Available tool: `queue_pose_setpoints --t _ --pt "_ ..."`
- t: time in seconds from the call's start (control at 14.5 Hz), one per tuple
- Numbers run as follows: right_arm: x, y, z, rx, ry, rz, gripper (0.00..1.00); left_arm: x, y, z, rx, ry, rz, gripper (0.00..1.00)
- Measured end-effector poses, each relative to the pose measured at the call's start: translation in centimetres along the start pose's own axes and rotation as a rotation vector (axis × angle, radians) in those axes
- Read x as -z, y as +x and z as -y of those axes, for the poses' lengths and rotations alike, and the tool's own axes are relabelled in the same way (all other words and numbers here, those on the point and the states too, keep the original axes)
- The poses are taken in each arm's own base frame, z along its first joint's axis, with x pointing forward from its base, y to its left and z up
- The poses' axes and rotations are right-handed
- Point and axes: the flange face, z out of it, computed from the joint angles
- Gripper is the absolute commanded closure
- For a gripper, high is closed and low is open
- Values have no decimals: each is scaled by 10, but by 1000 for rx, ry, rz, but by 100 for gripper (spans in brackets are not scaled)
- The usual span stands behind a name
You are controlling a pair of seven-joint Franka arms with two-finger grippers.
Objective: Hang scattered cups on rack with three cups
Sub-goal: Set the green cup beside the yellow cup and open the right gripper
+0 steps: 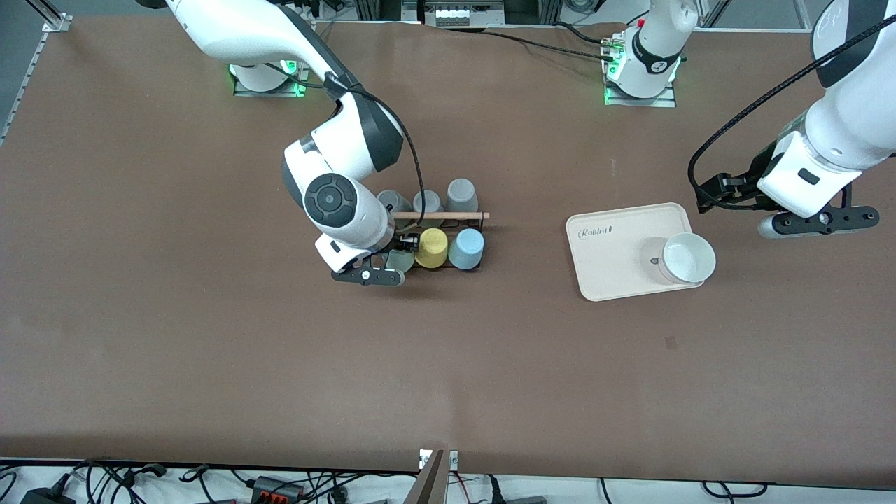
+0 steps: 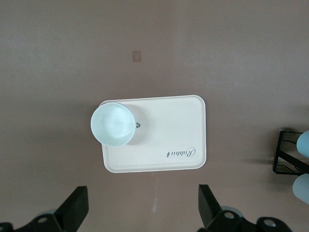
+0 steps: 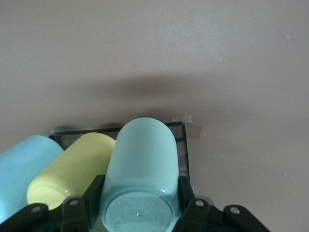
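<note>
My right gripper is shut on the pale mint green cup, holding it bottom up at the right arm's end of the rack, in the row nearer the front camera. The yellow cup and the light blue cup stand in that same row. In the right wrist view the mint cup sits between my fingers, beside the yellow cup and the blue cup; any peg under it is hidden. My left gripper waits open and empty above the table beside the cream tray.
Three grey cups stand in the rack's row farther from the front camera, past its wooden rod. The cream "Rabbit" tray holds a white bowl; both show in the left wrist view, tray and bowl.
</note>
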Motion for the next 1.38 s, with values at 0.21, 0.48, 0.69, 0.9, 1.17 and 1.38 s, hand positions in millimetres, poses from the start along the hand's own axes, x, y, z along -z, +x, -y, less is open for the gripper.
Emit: queue_pose_setpoints --t 0.21,0.48,0.69,0.9,1.17,1.38 --pt "-6 1 0 -2 -3 5 81 0 0 0 0 0 0 0" --pt "-10 1 -1 -5 -7 11 81 0 0 0 0 0 0 0" --pt "-19 3 -1 -7 -12 22 65 0 0 0 0 0 1 0" --pt "-19 3 -1 -8 -11 22 0 0 0 0 0 0 2 0" --pt "3 9 -4 -17 -11 12 0 0 0 0 0 1 2 0" --pt "57 20 -12 -32 -8 6 0 0 0 0 0 1 2 0"
